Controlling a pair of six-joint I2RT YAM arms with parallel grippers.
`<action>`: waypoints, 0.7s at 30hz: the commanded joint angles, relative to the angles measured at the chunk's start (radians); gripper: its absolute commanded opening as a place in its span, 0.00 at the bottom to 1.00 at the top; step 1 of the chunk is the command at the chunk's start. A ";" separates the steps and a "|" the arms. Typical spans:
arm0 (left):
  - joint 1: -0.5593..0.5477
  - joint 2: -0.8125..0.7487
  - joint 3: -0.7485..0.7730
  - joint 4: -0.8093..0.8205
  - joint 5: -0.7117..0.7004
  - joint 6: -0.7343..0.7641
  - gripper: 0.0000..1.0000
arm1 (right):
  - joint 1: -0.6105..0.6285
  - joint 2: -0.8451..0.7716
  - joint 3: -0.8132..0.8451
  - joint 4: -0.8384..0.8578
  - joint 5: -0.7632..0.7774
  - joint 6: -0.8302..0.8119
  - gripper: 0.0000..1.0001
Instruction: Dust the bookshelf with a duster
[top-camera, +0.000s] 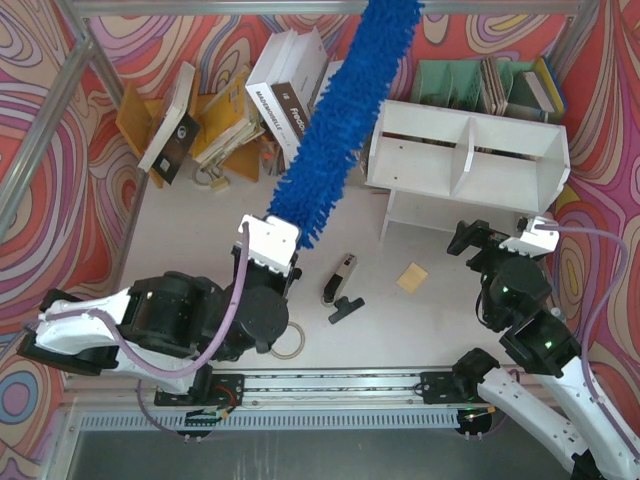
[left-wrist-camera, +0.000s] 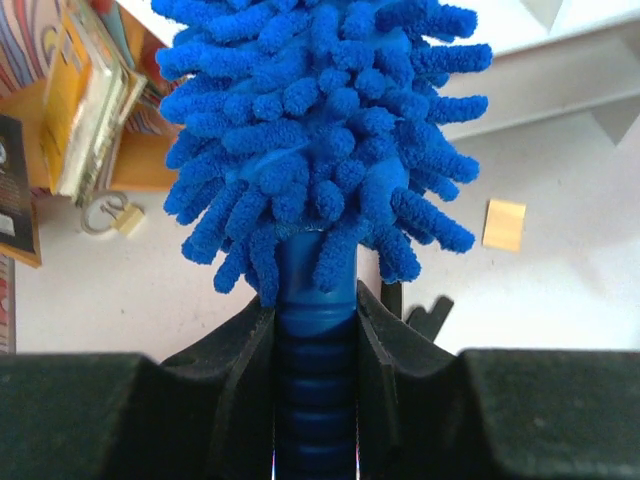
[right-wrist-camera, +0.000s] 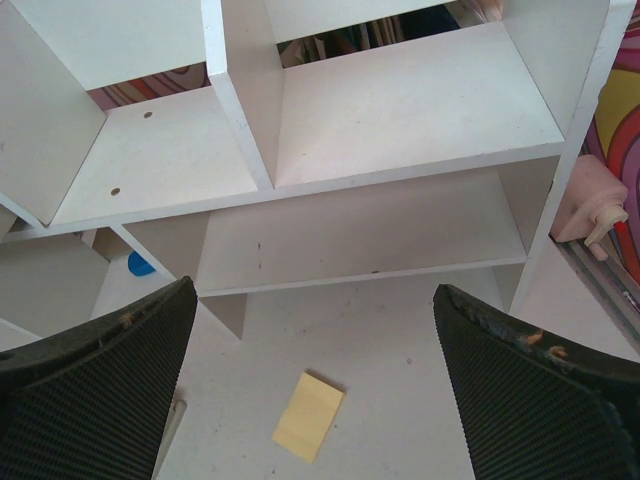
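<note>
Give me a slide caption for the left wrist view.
Left gripper shut on the duster handle, bookshelf beyond.

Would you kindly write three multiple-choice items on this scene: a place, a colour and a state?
1. Where is the yellow note relative to the bookshelf?
A. in its upper tier
B. on the table in front of it
C. on top of it

2. What colour is the duster?
A. green
B. yellow
C. blue

3. How do the jaws of the left gripper stand?
A. shut on the duster's handle
B. wide open
C. shut on a book

Answers: 1 B, it lies on bare table; 2 C, its strands are blue; 3 A, they pinch the handle.
</note>
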 joint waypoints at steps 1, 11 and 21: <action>0.046 0.064 0.152 0.072 -0.024 0.215 0.00 | -0.001 0.005 -0.006 0.006 0.012 -0.002 0.89; 0.138 -0.017 0.257 -0.032 -0.119 0.166 0.00 | -0.001 0.013 -0.006 0.009 0.001 -0.002 0.89; 0.155 -0.168 0.178 -0.248 -0.127 -0.089 0.00 | -0.002 0.029 -0.005 0.010 -0.008 -0.002 0.89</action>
